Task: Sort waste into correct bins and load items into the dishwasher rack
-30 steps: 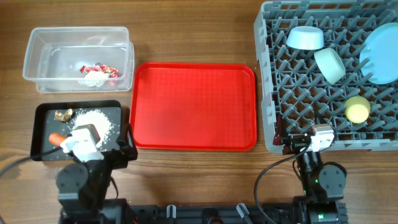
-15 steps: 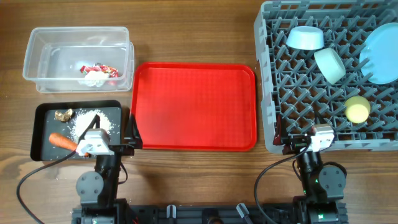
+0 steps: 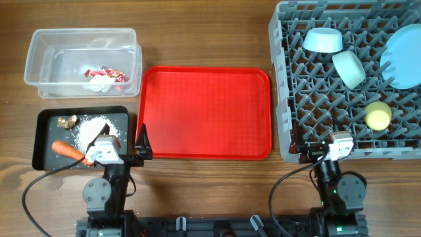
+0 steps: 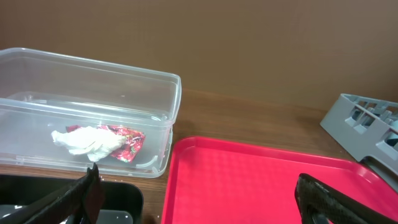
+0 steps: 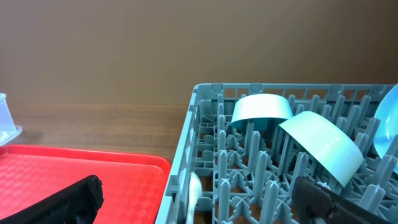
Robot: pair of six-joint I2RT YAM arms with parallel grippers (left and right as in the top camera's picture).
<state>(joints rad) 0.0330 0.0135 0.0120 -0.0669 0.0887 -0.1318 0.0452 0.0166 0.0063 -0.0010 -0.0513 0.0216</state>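
The carrot (image 3: pixel 66 150) lies in the black tray (image 3: pixel 39 135), its long axis running left to right with a slight tilt, beside the rice grains (image 3: pixel 95 128) and the brown scrap (image 3: pixel 66 121). The wrapper (image 4: pixel 124 138) and napkin (image 4: pixel 84 140) touch each other in the clear tub (image 4: pixel 174 99) behind. All this waste lies left of or ahead of the left end effector (image 4: pixel 198 182), which hangs spread wide and empty near the seam between the black tray and the red tray (image 3: pixel 204 112).

The plate (image 3: pixel 404 56), far bowl (image 3: pixel 322 41), near bowl (image 3: pixel 349 68) and yellow cup (image 3: pixel 378 116) stand among the pegs of the rack (image 3: pixel 279 79). They are ahead and right of the right end effector (image 5: pixel 198 185), which is also spread and empty at the rack's near left corner. A pale shape (image 5: pixel 194 186) there may be the spoon, though I cannot tell. Nothing shows on the red tray, so no pick seems left.
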